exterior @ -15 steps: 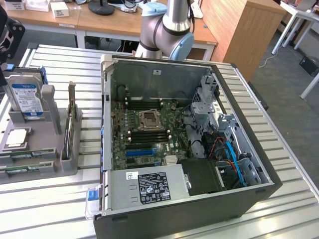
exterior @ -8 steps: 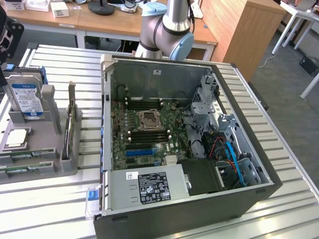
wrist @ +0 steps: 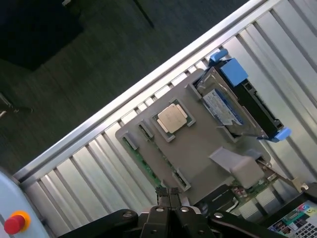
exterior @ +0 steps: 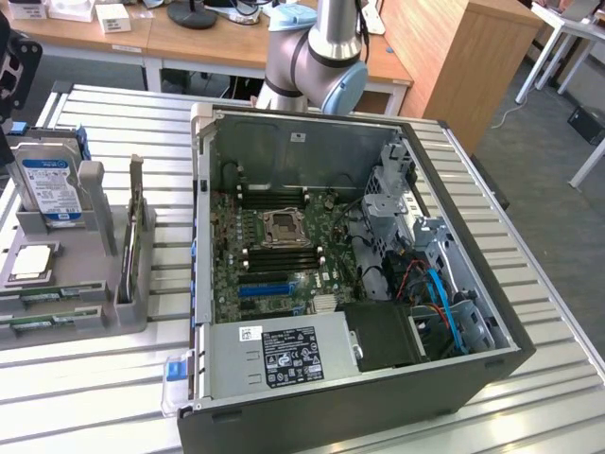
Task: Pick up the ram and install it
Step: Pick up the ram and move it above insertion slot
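The ram point(exterior: 47, 296) is a thin green stick standing on its long edge in the front slots of a grey holder point(exterior: 104, 312) at the exterior view's left. In the wrist view the ram point(wrist: 147, 166) runs along the holder's edge, between small clips. My gripper point(wrist: 168, 192) hovers above the holder point(wrist: 198, 148) with its dark fingers pressed together and nothing between them, close to one end of the ram. The open computer case point(exterior: 473, 378) lies on the table with its motherboard point(exterior: 326, 213) exposed. The arm's elbow point(exterior: 317, 57) stands behind the case.
The holder also carries a square silver processor point(wrist: 172, 117), a hard drive with blue rails point(wrist: 237, 99) and an upright card point(exterior: 134, 232). A power supply point(exterior: 284, 355) and a drive cage with cables point(exterior: 425, 274) crowd the case. The slatted metal table point(exterior: 529, 284) ends nearby.
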